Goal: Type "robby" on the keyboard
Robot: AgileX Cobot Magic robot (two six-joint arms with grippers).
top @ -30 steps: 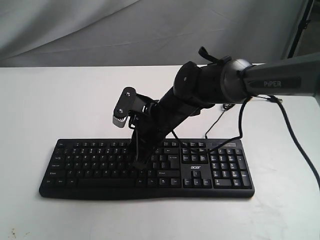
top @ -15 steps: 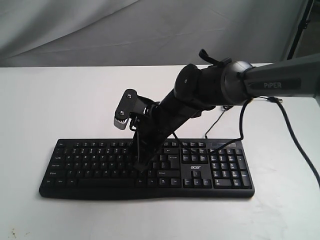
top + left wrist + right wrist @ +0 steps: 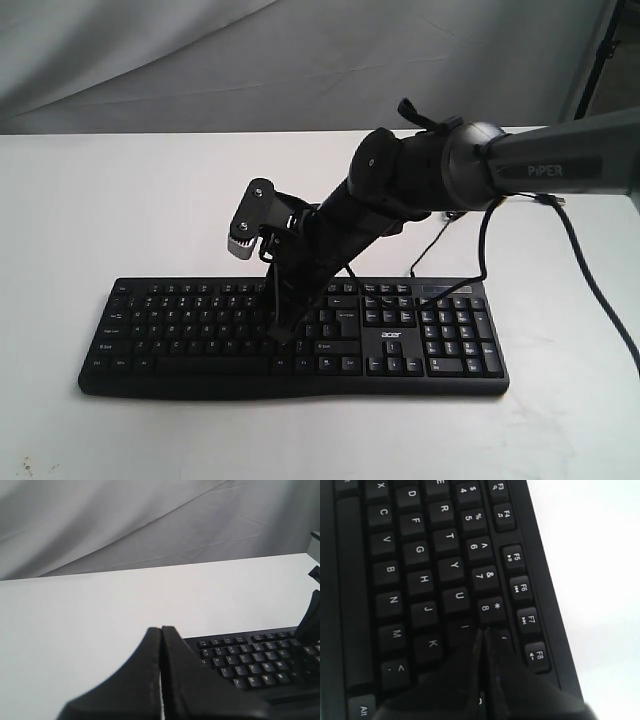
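Note:
The black keyboard [image 3: 190,325] lies across the white table, its acer logo towards the right end. My right gripper [image 3: 283,336] reaches in from the right and points steeply down at the letter keys, fingers pressed together with nothing between them. In the right wrist view the right gripper [image 3: 483,630] has its tip between the I key [image 3: 461,630] and the 9 key [image 3: 506,639] of the keyboard [image 3: 420,555]; I cannot tell whether it touches them. My left gripper [image 3: 161,628] is shut and empty, off the left end of the keyboard [image 3: 250,665], and out of the exterior view.
A thin black cable [image 3: 437,240] runs from the keyboard's back edge across the white table [image 3: 120,200]. The right arm [image 3: 420,175] spans the space above the keyboard's right half. A grey cloth backdrop [image 3: 250,60] hangs behind the table.
The right gripper's tip has shifted a little to the right and lower over the keys during the last second, then held still. The keyboard has not moved.

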